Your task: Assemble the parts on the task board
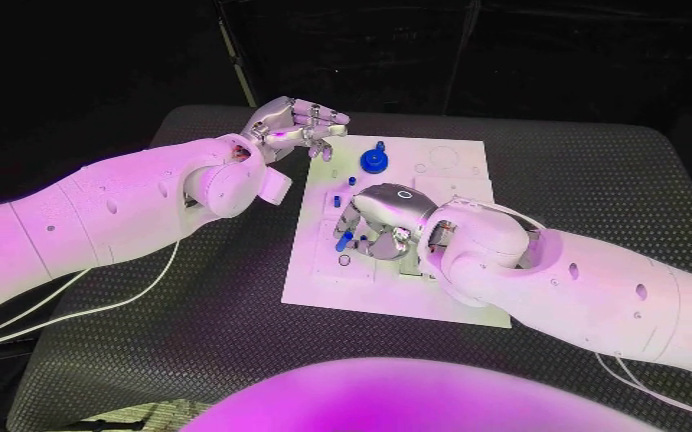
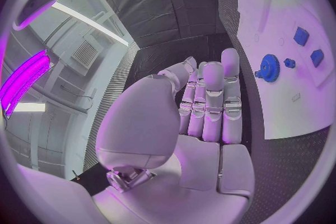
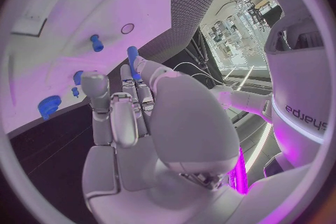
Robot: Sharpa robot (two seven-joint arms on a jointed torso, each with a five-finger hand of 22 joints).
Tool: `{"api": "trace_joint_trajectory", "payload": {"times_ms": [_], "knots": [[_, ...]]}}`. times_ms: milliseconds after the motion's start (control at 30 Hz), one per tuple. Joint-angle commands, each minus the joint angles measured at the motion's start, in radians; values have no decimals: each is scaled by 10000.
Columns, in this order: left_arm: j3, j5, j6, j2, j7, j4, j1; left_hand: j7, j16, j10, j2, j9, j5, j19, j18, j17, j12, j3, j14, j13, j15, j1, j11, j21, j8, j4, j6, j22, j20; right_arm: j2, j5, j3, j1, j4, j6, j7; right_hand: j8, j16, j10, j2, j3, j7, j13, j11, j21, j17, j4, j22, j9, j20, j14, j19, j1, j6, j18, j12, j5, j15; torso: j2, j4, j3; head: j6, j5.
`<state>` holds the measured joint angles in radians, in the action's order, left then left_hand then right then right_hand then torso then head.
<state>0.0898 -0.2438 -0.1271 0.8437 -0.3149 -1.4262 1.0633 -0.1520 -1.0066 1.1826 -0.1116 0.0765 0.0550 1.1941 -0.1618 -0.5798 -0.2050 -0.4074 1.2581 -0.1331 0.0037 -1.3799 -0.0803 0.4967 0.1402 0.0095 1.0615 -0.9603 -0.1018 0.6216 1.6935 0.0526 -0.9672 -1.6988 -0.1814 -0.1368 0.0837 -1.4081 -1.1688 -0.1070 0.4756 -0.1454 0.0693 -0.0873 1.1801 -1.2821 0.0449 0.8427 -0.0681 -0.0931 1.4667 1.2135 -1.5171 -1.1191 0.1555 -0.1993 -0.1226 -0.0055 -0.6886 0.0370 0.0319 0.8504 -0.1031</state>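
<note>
Two hands, one task board

Magenta light washes over the scene, strongest on the arms and the board in the head view, while the room behind stays near black. The bench is dim and grey. Soft shadow lies under the right hand. Both wrist views bend straight edges into curves toward a dark circular rim. Ceiling strips glare white and pink in the left wrist view; the nearest fingers look soft.
</note>
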Motion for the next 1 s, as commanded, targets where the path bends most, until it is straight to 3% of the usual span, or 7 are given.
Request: {"api": "trace_joint_trajectory", "payload": {"times_ms": [33, 1000], "knots": [[13, 42, 94, -19, -71, -15, 15, -24, 34, -56, 87, -12, -12, -58, -200, 11, -36, 57, -55, -11, -20, 10, -5, -53, 35, -19, -71, 10, -21, -75, 302, -21, -15, 55, 575, 114, -44, -32, -167, -2, 41, -74, 17, 95, 22, 11, -6, -10, 3, -34, 501, -66, 99, -6, -163, 24, -33, -5, 17, 13, 8, 28, -13], [13, 42, 127, -43, -58, 7, 16, -24, 34, -56, 87, -12, -12, -58, -200, 11, -36, 57, -55, -11, -20, 10, -5, -53, 35, -19, -71, 10, -21, -320, 849, -75, -8, 397, 1613, -194, -35, -29, -208, 16, 62, -63, 31, 103, 12, 21, -28, -32, -10, -47, 496, -97, 226, -47, -157, 46, -13, 1, 10, 6, 6, 146, -78]]}}
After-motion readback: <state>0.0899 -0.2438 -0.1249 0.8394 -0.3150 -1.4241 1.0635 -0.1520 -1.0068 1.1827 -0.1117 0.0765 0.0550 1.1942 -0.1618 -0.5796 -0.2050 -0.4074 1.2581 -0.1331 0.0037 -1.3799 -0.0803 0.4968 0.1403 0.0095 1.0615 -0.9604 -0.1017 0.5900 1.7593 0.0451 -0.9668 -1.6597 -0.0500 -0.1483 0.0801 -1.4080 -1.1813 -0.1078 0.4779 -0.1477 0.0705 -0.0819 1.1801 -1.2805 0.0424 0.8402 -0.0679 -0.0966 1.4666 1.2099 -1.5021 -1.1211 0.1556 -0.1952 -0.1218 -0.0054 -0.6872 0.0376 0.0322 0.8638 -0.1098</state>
